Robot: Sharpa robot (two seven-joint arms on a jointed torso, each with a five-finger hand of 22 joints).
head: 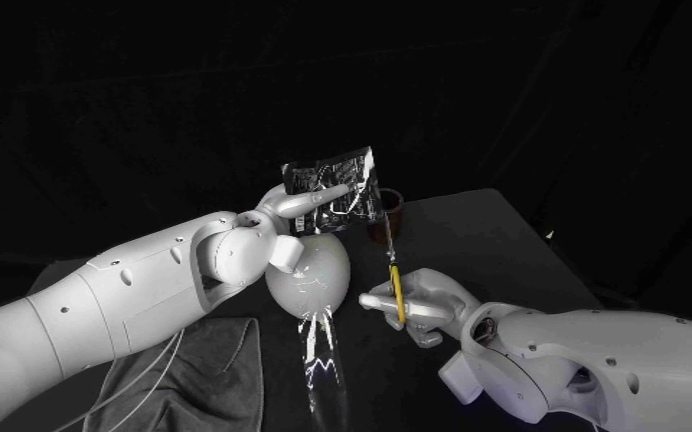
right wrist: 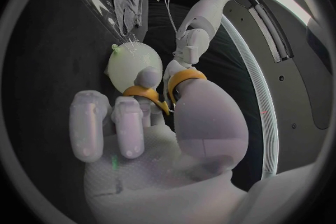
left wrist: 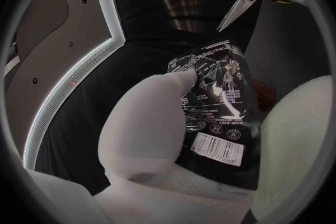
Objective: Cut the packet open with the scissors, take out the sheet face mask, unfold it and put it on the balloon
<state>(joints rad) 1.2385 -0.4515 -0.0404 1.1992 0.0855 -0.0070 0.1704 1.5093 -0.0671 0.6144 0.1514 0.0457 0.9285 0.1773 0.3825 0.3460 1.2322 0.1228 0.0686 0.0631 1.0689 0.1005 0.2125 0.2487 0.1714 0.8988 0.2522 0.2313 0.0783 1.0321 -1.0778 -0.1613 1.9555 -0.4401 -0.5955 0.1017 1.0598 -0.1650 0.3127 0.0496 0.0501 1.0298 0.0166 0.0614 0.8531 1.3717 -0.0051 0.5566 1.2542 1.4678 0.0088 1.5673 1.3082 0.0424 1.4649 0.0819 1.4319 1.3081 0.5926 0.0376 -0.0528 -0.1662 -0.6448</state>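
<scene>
My left hand [head: 289, 207] holds a shiny black packet [head: 335, 190] upright above the table, a finger pressed across its face; in the left wrist view the packet [left wrist: 217, 106] shows its printed text and barcode. My right hand [head: 415, 304] grips yellow-handled scissors [head: 392, 270] with the blades pointing up toward the packet's lower right corner. The blade tips [left wrist: 234, 11] are slightly parted and stand apart from the packet. Below the packet sits a pale balloon [head: 307, 274], seen too in the right wrist view [right wrist: 133, 64] beyond the yellow handles [right wrist: 162, 89].
A grey cloth [head: 202, 372] lies at the table's front left. A clear plastic stand [head: 320, 362] runs below the balloon. A dark brown cup [head: 389, 202] stands behind the packet. The table's right edge [head: 541, 242] slants away.
</scene>
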